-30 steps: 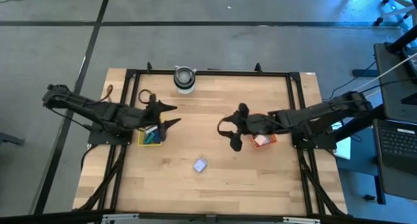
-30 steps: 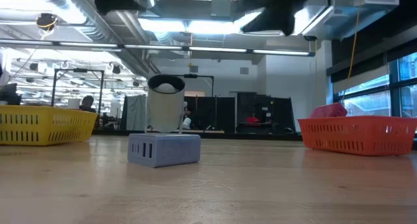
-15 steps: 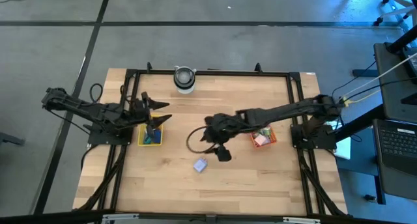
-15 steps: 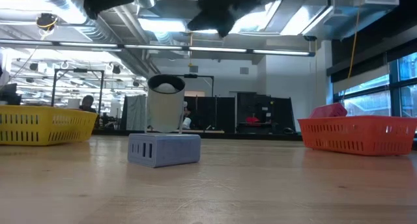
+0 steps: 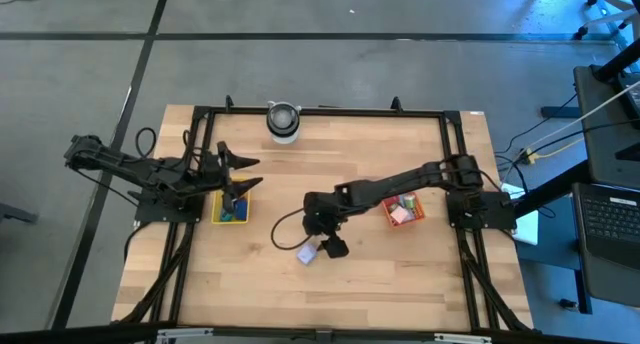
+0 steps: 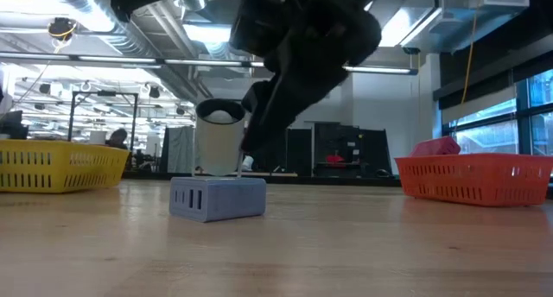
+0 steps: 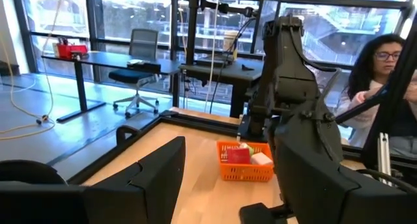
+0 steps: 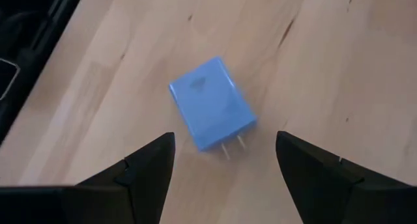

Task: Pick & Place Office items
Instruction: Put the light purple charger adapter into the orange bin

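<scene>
right gripper: spread wide above blue plug block | left gripper: spread, over yellow tray

Wooden table: lavender block, yellow tray, orange tray, cylinder.

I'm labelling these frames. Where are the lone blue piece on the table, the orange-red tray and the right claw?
blue piece (image 8: 212,103): right wrist view, its top face.
orange-red tray (image 5: 417,214): high view, its right-hand rim.
right claw (image 8: 225,160): right wrist view, midway between its open fingertips.
</scene>
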Controlling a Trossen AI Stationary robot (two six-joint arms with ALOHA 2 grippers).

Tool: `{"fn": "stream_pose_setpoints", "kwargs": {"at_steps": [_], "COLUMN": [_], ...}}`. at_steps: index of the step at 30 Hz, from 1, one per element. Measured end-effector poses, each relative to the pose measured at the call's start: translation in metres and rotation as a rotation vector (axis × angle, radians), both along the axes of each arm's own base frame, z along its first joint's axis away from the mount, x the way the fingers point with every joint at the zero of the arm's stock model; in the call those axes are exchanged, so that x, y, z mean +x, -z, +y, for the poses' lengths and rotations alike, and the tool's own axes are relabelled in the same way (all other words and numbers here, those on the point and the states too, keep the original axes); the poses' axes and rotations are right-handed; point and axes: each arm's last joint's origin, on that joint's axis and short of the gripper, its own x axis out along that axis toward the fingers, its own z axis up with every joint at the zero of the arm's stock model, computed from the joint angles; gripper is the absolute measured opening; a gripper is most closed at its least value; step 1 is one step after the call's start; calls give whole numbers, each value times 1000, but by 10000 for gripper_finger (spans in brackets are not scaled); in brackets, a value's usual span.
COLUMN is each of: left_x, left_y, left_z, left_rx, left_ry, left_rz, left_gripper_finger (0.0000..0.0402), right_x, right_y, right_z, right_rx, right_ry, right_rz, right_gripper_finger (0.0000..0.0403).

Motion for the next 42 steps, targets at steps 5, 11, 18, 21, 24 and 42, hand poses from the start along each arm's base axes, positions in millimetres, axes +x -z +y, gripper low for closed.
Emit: {"fn": "stream_pose_setpoints", "kwargs": {"at_steps": [5, 11, 18, 21, 24, 42], "left_x": [1, 1, 1, 1, 1, 1], "left_y": [1, 4, 7, 7, 6, 7], "left_z": [-1, -1, -2, -2, -2, -2], "left_rx": [-1, -4, -2, -9, -17, -25], "left_ry": [31, 43, 46, 50, 56, 65], "left_rz": [7, 35, 61, 59, 56, 55], "left_gripper_finger": [235, 235, 235, 235, 235, 235], "right_x": [6, 11, 12, 13, 13, 15], "right_y": [11, 13, 20, 27, 35, 53], "right_z": [1, 6, 23, 30, 35, 38], "right_rx": [-11, -13, -29, -40, -69, -107], "right_ry": [-6, -29, -53, -60, -57, -45], "right_rz": [-20, -78, -106, -111, -103, -88], "right_gripper_finger": [278, 303, 305, 305, 305, 267]}}
